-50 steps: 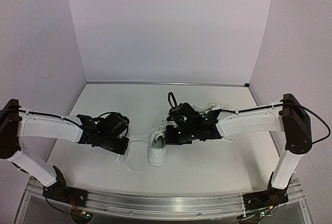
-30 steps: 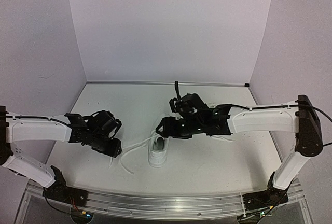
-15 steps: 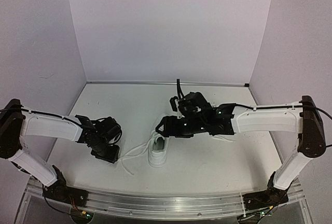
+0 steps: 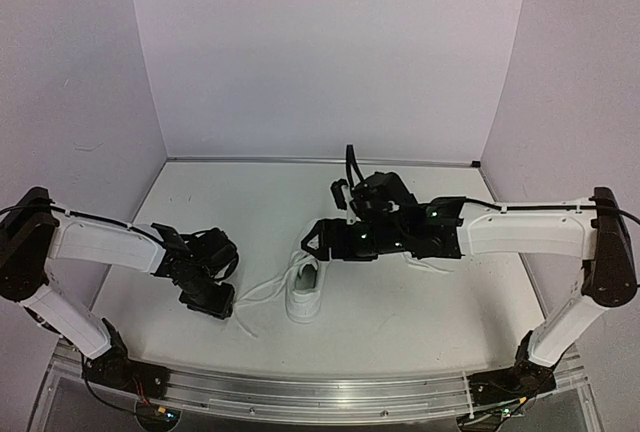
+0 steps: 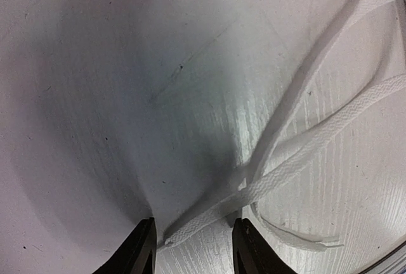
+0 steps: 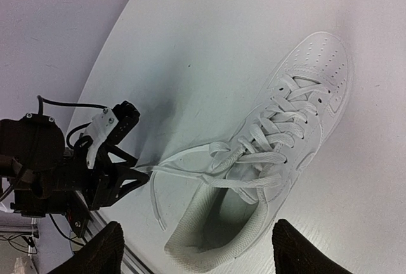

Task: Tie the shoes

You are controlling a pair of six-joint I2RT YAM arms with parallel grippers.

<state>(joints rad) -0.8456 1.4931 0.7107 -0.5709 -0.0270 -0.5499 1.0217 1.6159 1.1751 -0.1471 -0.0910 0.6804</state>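
One white shoe point(image 4: 303, 297) lies on the table, toe pointing away, heel opening toward the near edge; it also shows in the right wrist view point(image 6: 298, 115). Its loose laces point(image 6: 184, 169) trail left across the table. My left gripper point(image 4: 222, 307) is down at the table on their far end. Its jaws point(image 5: 193, 248) stand a little apart, open, with one lace point(image 5: 285, 166) lying between the fingers and its tip near the left finger. My right gripper point(image 6: 200, 252) hangs wide open above the shoe's heel opening point(image 4: 318, 242), holding nothing.
The table point(image 4: 400, 322) is white, closed in by pale walls point(image 4: 320, 52) at the back and both sides. A metal rail point(image 4: 300, 392) runs along the near edge. A thin white strand point(image 4: 432, 268) lies under the right forearm.
My left gripper has sunk toward the near edge onto the lace ends. My right gripper's jaws have widened and the arm has drawn back a little to the right.
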